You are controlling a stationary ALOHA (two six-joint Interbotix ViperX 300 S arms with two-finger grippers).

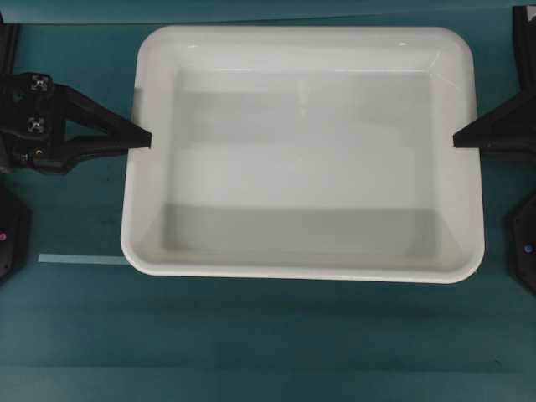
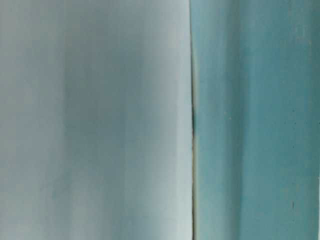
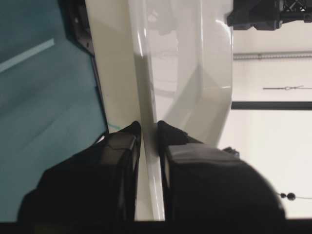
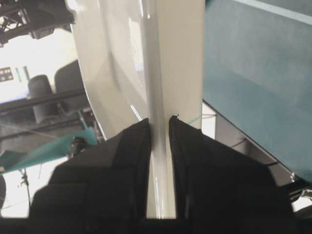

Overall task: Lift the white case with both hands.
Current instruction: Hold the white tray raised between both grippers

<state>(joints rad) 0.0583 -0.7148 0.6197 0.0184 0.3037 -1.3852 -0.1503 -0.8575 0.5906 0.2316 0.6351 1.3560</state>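
A teal table [image 1: 268, 352] filled the overhead view, and the white case [image 1: 306, 159] spread across most of it, its rim reaching from one arm to the other. From above, the case's long near edge cast a broad shadow on the table, and both wrist views showed open room behind the tray, which suggests it was already clear of the table, though the gap itself could not be made out. The left gripper [image 3: 148, 131] pinched the case's left rim, its jaws drawn narrow with the thin white lip running between them. The right gripper [image 4: 158, 124] held the opposite rim the same way, jaws nearly together on the plastic. The table-level view was blurred into pale and teal bands and told nothing. A short strip of pale tape [image 1: 82, 260] lay on the table near the case's lower left corner. The lift itself appeared to be in hand; the next move would call for both arms to rise evenly, keeping the wide tray level so neither lip slid out.
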